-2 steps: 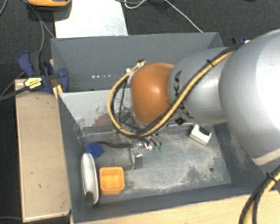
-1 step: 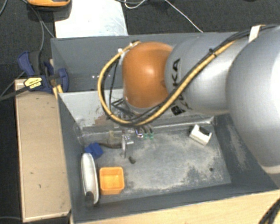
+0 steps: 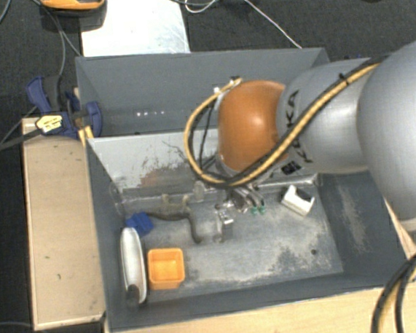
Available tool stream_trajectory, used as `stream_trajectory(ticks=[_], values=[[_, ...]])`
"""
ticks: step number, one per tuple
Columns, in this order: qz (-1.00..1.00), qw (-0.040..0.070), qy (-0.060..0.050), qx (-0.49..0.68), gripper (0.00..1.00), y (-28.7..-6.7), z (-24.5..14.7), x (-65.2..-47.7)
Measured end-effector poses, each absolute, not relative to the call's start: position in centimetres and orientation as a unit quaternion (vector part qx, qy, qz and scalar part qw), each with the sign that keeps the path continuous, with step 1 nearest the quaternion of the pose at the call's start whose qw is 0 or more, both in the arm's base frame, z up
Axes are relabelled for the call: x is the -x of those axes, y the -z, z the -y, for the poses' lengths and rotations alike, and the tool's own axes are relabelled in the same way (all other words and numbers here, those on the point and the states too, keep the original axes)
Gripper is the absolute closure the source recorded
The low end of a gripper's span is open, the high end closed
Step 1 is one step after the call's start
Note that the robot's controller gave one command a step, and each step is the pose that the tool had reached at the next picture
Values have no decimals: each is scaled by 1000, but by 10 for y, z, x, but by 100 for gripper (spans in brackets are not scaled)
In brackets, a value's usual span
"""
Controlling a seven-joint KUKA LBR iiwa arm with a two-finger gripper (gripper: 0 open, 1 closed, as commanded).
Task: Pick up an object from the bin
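My gripper point(image 3: 228, 210) hangs low in the middle of the bin, under the arm's orange cover. Just left of it lies a dark grey angled piece point(image 3: 197, 225), close to the gripper; whether they touch I cannot tell. A small white block point(image 3: 298, 200) rests on the bin floor to the gripper's right. Nothing shows between the gripper's tips.
An orange square cup point(image 3: 166, 267) sits at the front left, beside a long white rounded thing point(image 3: 133, 263) along the left wall. A small blue thing point(image 3: 139, 223) lies just behind them. The arm covers the bin's right back part.
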State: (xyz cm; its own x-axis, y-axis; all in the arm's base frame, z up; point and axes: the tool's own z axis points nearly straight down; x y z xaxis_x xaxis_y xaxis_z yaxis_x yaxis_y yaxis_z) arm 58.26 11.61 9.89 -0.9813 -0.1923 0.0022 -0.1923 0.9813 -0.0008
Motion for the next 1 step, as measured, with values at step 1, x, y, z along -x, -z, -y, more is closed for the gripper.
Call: stream_trajectory(ticks=[1], values=[[997, -7, 5, 71, 0, -70, -185, -589]])
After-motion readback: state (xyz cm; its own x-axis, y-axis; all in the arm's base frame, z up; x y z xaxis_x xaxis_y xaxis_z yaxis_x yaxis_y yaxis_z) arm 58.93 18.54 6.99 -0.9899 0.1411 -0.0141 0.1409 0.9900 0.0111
